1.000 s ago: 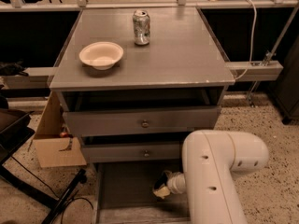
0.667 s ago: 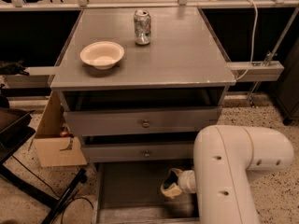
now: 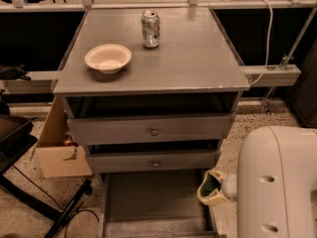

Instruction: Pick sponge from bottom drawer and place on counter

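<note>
The sponge, yellow foam with a dark green face, hangs bent at the end of my white arm, over the right edge of the bottom drawer. My gripper is shut on the sponge; the arm's bulk hides most of it. The drawer is pulled out and its grey floor is bare. The counter is the grey cabinet top above, well higher than the sponge.
A cream bowl sits on the counter's left and a soda can at its back middle. Two upper drawers stand slightly open. A cardboard box and a black stand leg are on the floor at left.
My arm has swung right, carrying the sponge from over the drawer's inside to its right edge and a little higher.
</note>
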